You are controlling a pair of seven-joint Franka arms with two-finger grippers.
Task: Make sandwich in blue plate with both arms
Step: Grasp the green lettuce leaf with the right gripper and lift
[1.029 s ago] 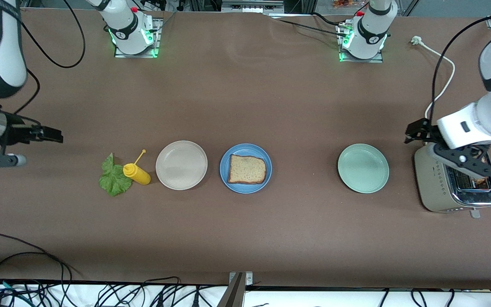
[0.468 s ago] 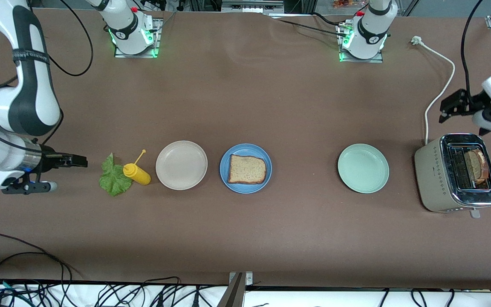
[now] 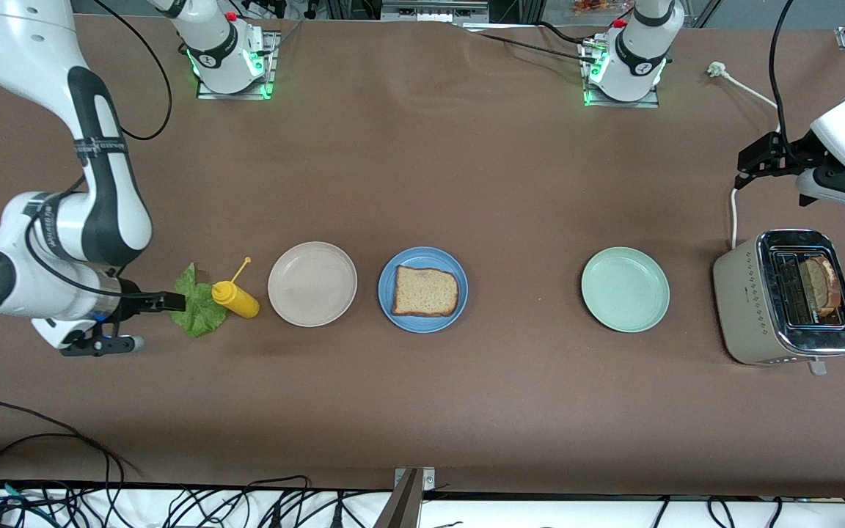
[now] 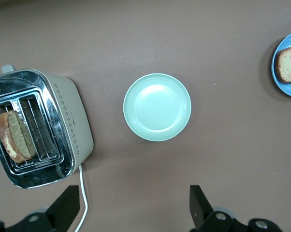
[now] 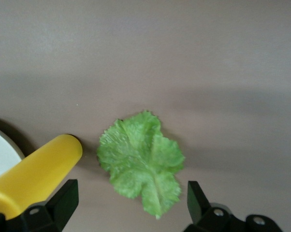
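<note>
Across the front view, mostly one big brown table top, matte, with a tangle of black cables along the lower edge of the frame and both arm bases bolted at the top. Middle of the frame: blue plate with a single slice of speckled bread on it, so no finished sandwich. Just beside it toward the right arm's end, a beige plate, then a yellow squeeze bottle standing upright, just short of a lettuce leaf. Toward the left arm's end, a mint plate and a toaster with another slice sticking up in a slot. Right gripper low over the lettuce's edge. Left gripper up over bare table and a white cord, higher in the frame than the toaster.

Over to the left wrist view: fingers spread wide, nothing between them, looking down on the mint plate, toaster, and a sliver of the blue plate.

Right wrist view: fingers wide apart too, empty, lettuce lying flat between and just ahead of them, bottle beside it.
</note>
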